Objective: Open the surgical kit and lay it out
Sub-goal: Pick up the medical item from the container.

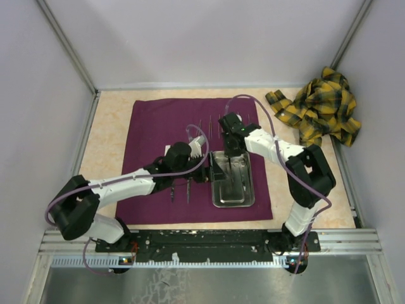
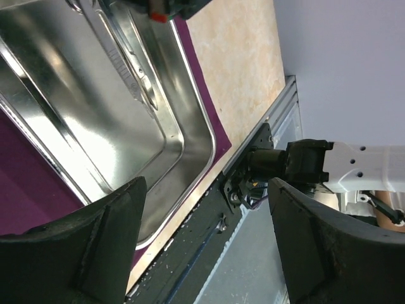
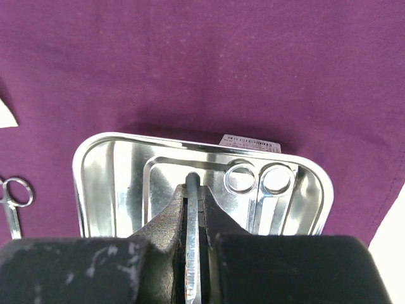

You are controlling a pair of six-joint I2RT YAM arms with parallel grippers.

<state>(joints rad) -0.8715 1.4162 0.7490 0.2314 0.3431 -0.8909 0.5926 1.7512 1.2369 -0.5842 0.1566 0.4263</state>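
The purple cloth wrap [image 1: 152, 126] lay unfolded flat; the steel tray [image 1: 232, 204] stood on its right half, long axis running from the near edge toward the far wall. The right gripper [image 3: 193, 199] hung over the tray's left-centre, jaws closed on a thin steel instrument [image 3: 192, 266] pinched edge-on between them; the instrument's long axis lay in line with the fingers and pointed toward the tray floor; its kind could not be told. The scissors [image 3: 261, 190] lay inside the tray, just to the right of the held instrument and apart from it; their rings faced the far rim and their blades ran back under the gripper body, parallel to the tray's long axis. The left gripper [image 2: 207, 190] stood at the tray's left side, facing across it, jaws spread wide and holding nothing. Other pieces, among them a ring-handled instrument [image 3: 12, 202], lay on the cloth to the left of the tray, well apart from the right gripper. Judged from this layout, the coming move was a handover of the held instrument to the left gripper. The right arm was the nearer to the scissors; the free left gripper was the nearer to the pieces on the cloth. The held instrument's axis would need turning until it lay flat on the cloth.
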